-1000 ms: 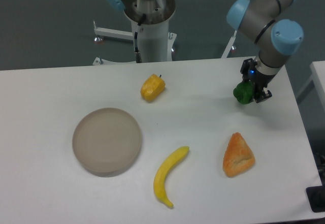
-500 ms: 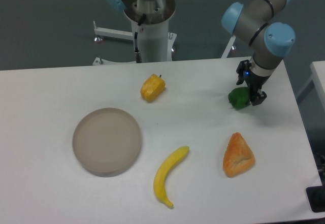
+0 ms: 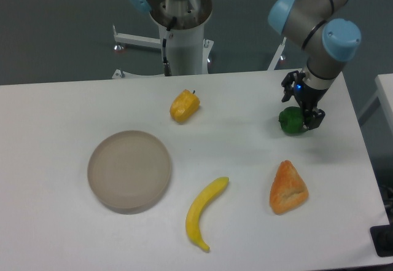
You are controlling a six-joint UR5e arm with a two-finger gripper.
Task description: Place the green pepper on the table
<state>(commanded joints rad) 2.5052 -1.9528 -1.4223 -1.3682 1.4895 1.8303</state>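
The green pepper [image 3: 290, 121] is small, glossy and dark green, and rests on the white table [image 3: 245, 154] at the right rear. My gripper [image 3: 301, 110] hovers just above and slightly right of it. Its dark fingers [image 3: 315, 118] are spread on either side of the pepper's top and do not appear to press on it. The arm's blue-capped wrist stands above the gripper.
A yellow-orange pepper [image 3: 184, 106] lies at the rear centre. A round grey-beige plate [image 3: 129, 170] sits at the left, a banana [image 3: 205, 212] at front centre, and an orange wedge-shaped item [image 3: 287, 188] in front of the green pepper. The table's right edge is close.
The gripper stayed over the green pepper at about the same spot. Its fingers have since spread apart and the wrist has risen a little.
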